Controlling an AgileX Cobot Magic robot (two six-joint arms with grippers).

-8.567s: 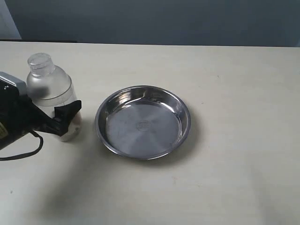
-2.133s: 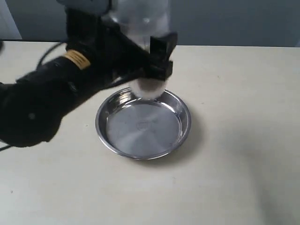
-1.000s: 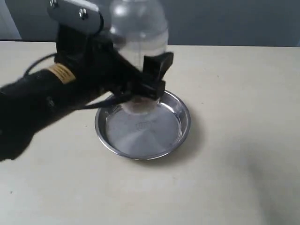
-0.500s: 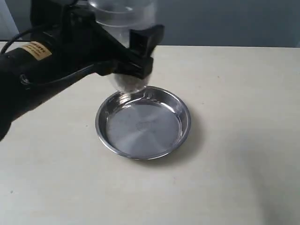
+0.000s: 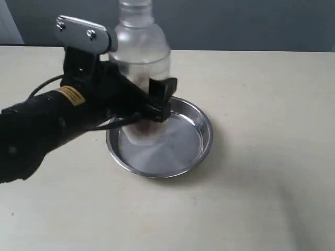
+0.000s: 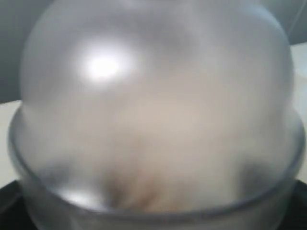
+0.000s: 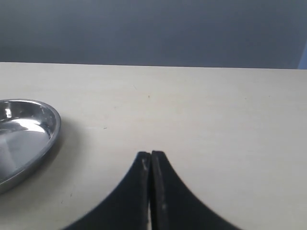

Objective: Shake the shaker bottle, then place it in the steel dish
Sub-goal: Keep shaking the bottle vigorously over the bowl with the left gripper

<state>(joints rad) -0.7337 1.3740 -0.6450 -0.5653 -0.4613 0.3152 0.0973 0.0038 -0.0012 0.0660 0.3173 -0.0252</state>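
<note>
Exterior view: left gripper (image 5: 149, 99) holds the shaker bottle (image 5: 141, 52) around its lower body, with one black finger (image 5: 161, 98) across the near side and the other hidden behind the bottle. The bottle stands about upright, small round cap (image 5: 135, 6) uppermost. Its base lies within the outline of the steel dish (image 5: 201, 130), toward the dish's left half. The base hangs clear above the dish floor. Brownish matter shows low inside the bottle (image 5: 149, 117). The dish sits flat on the pale worktop (image 5: 261, 157). Left wrist view: the frosted bottle (image 6: 153, 120) fills nearly the whole picture, out of focus, with a brownish tint low in its body (image 6: 139, 191); the fingers cannot be made out here. Right wrist view: right gripper (image 7: 151, 158) has its two fingers pressed together with nothing between them, over bare worktop (image 7: 216, 120). The dish (image 7: 53, 125) lies well apart from it, cut off by the picture's edge.
</note>
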